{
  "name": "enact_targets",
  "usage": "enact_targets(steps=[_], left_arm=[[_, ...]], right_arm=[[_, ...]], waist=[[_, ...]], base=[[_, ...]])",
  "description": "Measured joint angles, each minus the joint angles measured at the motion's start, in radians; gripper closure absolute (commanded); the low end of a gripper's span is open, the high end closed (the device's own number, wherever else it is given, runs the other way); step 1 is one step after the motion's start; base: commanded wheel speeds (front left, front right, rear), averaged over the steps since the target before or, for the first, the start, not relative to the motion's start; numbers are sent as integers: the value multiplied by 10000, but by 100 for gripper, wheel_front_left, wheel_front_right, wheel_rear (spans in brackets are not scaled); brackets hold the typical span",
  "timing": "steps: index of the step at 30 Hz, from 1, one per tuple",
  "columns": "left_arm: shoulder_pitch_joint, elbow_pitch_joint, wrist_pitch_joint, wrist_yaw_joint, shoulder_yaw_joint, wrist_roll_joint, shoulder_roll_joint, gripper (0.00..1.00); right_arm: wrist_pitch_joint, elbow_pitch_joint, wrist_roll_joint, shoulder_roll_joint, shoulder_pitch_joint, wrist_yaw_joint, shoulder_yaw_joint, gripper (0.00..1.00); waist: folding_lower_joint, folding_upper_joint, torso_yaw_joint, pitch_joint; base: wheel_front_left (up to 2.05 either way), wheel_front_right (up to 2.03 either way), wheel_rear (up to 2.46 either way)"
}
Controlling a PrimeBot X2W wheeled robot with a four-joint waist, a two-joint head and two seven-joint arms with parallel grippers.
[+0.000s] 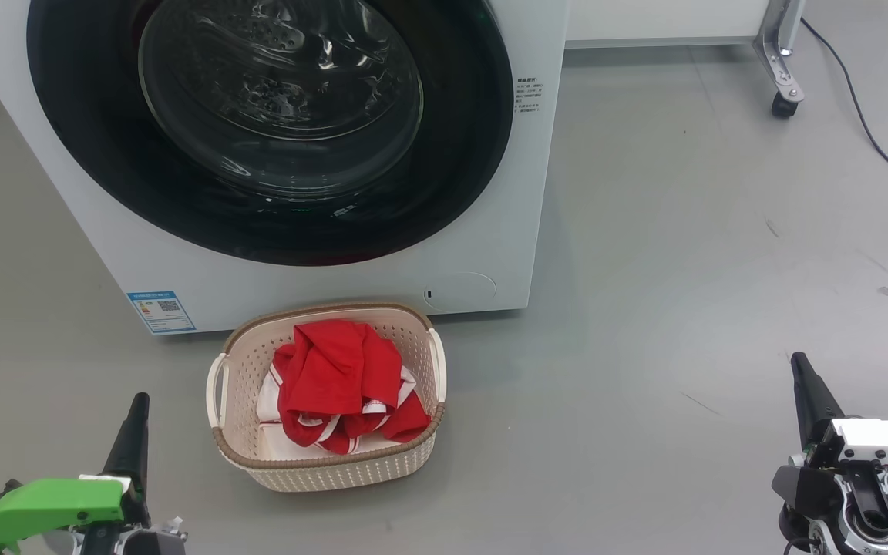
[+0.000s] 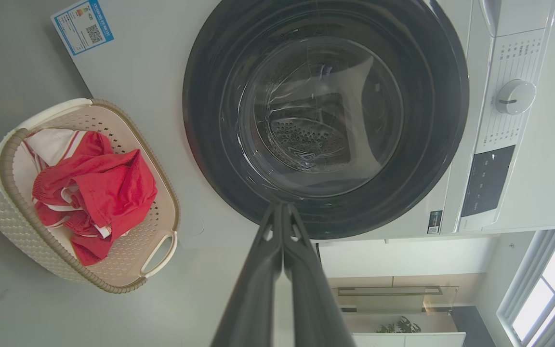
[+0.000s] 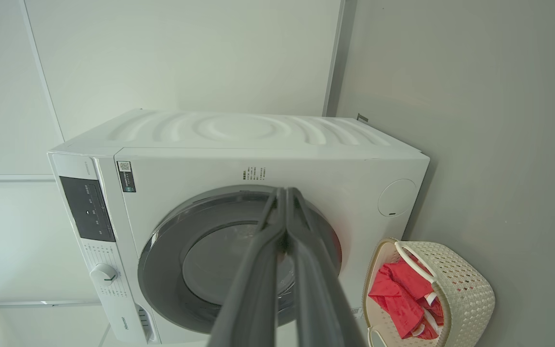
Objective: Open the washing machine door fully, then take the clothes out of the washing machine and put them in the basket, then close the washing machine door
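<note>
While the washing machine door (image 1: 267, 123) lies flush ahead, left gripper (image 1: 138, 405) sits nearer than right gripper (image 1: 801, 366); both pinched together, empty.

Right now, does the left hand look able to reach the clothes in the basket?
Probably yes. The left hand, shut, hangs beside the basket, whose top is uncovered, and the clothes lie heaped inside with nothing between; it would need to open first.
</note>
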Motion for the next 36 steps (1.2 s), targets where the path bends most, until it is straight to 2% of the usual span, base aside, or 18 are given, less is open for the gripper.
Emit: enact_targets(steps=[36], left_arm=[[-3,0,2,-2,17,0,0,100]], right_arm=[[6,48,0,10,-6,2,-48,100]], waist=[[0,0,-1,-1]], base=[[0,0,0]])
